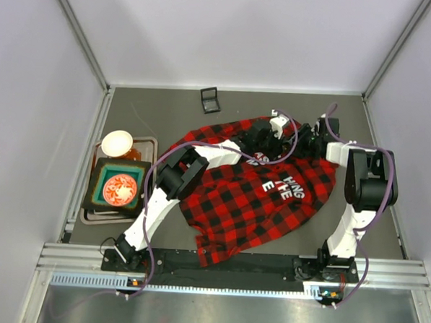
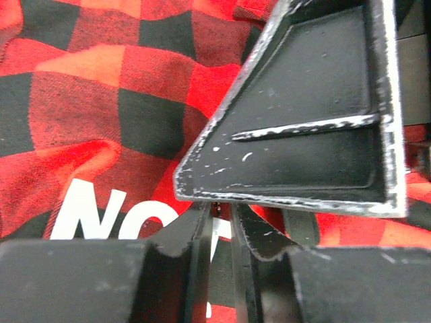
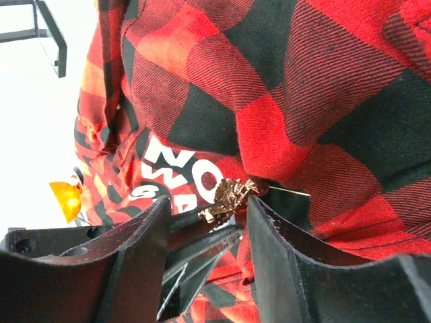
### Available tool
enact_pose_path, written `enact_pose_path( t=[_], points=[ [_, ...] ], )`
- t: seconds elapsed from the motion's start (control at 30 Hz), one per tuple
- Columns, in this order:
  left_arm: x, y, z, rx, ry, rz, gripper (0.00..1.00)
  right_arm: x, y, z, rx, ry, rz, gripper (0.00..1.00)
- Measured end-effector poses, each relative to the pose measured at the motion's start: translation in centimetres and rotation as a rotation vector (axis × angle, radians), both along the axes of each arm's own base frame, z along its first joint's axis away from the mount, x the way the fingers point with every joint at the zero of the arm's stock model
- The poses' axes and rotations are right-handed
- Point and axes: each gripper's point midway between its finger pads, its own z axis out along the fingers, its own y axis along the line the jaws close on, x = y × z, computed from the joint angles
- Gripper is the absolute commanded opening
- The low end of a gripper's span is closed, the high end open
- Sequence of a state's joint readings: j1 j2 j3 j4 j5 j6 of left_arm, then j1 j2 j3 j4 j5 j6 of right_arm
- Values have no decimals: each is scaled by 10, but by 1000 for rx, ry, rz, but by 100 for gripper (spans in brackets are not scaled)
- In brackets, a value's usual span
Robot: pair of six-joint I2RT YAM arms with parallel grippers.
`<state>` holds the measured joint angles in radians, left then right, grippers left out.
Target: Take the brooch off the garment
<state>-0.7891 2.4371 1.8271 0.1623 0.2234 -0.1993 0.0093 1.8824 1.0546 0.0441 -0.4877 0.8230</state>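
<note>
Brooch (image 3: 225, 197) on garment (image 3: 323, 101), between right claw (image 3: 209, 208) spread fingers; left claw (image 2: 219, 232) state unclear.

My fixed camera looks steeply down from high behind the near edge, taking in the whole table (image 1: 168, 105). My 2 wrist cameras ride tight against the garment (image 2: 101, 94), lens almost to cloth; all 3 views share its white lettering (image 3: 168, 165).
</note>
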Motion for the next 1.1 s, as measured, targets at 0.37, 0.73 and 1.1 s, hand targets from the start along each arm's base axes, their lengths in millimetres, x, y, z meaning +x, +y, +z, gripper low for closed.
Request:
enact_pose_path(
  t=[0.37, 0.73, 1.1],
  points=[
    [-14, -12, 10, -38, 55, -59, 40, 0, 2, -3, 14, -6, 5, 52],
    [-30, -16, 7, -68, 131, -109, 43, -12, -7, -14, 34, 8, -8, 45],
    [-40, 22, 35, -139, 225, -29, 42, -24, -10, -20, 14, 20, -2, 26]
  ],
)
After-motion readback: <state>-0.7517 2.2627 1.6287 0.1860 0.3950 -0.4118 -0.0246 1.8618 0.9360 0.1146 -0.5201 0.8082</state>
